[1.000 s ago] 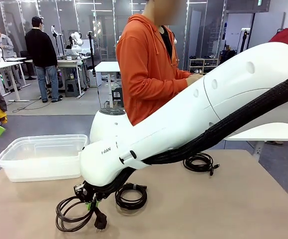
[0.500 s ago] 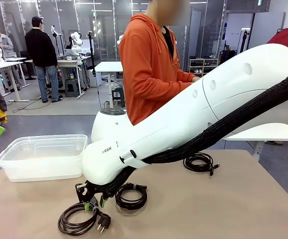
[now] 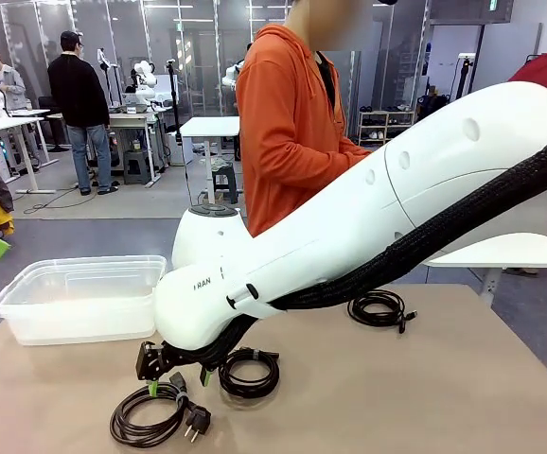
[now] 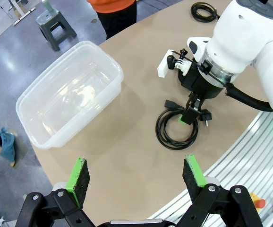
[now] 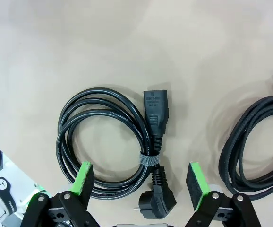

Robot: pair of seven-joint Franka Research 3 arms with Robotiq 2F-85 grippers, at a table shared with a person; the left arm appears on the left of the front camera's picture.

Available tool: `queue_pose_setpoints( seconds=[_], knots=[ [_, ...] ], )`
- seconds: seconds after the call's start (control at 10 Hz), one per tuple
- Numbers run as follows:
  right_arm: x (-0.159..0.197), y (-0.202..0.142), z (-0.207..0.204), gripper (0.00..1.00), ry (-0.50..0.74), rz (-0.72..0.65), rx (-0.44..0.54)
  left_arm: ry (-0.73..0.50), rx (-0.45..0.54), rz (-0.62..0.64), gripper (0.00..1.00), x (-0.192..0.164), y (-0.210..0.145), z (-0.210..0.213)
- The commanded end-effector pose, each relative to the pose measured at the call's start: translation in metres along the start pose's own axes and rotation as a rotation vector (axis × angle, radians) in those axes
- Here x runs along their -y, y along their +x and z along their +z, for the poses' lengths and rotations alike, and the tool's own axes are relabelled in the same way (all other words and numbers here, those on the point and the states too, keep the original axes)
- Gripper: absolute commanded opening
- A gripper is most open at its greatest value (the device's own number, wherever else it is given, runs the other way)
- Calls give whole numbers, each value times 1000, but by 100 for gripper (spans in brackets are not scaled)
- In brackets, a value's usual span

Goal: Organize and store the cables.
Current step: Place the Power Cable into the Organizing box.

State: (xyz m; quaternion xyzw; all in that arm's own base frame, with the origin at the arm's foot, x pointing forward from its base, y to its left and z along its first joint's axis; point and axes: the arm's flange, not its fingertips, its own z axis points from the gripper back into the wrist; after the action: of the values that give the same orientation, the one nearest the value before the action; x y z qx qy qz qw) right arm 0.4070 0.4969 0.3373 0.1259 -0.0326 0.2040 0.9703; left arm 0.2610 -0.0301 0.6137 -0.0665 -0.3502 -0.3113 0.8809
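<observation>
Handling a banded power cord: light, springy, best taken at the tie

The right jaws are seen spread wide and empty, hanging just above a coiled power cord (image 5: 106, 142) that lies flat on the desk (image 3: 397, 397) near its robot-side edge. The left jaws, likewise open and empty, are held high over the desk. A second coil (image 3: 248, 372) lies just beside the first, and a third (image 3: 379, 308) well apart, toward the person's side. A clear bin (image 3: 79, 298) stands at the left, with no cable visible inside.

The cord is judged light but springy, with rubbery loops that would sag and fan out if lifted by one strand. The loops are gathered by a band (image 5: 149, 160), and a hold is best taken there, across the whole bundle. The two hard plugs (image 5: 157, 201) beside the band could swing and are better avoided.

The band, both plugs and the cord's place between the green pads (image 5: 83, 177) are shown by the right wrist view; in the front view they are also visible, just below the right jaws. Bin, cord and right arm are laid out from above in the left wrist view, so the way to the bin can be judged.
</observation>
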Motion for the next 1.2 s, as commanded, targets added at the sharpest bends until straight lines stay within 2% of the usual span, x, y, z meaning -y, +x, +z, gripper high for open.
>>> queue_pose_setpoints(
  seconds=[0.0,0.2,0.3,0.4,0.5,0.7,0.9,1.1],
  knots=[
    [0,-1,6,100,-24,-44,33,2,3,-2,100,0,0,0],
    [1,-1,9,100,-22,-43,38,2,3,-2,100,0,0,0],
    [1,-3,13,100,-27,7,31,2,3,-2,100,0,0,0],
    [7,-8,26,100,-54,150,37,2,3,-2,100,0,0,0],
    [21,-9,55,100,-63,162,69,2,3,-2,100,0,0,0],
    [37,-12,86,100,-80,173,91,2,3,-2,100,0,0,0],
    [59,-14,116,100,-55,197,33,2,3,-2,100,0,0,0],
    [84,-23,140,100,-95,225,28,2,3,-2,100,0,0,0]
  ],
)
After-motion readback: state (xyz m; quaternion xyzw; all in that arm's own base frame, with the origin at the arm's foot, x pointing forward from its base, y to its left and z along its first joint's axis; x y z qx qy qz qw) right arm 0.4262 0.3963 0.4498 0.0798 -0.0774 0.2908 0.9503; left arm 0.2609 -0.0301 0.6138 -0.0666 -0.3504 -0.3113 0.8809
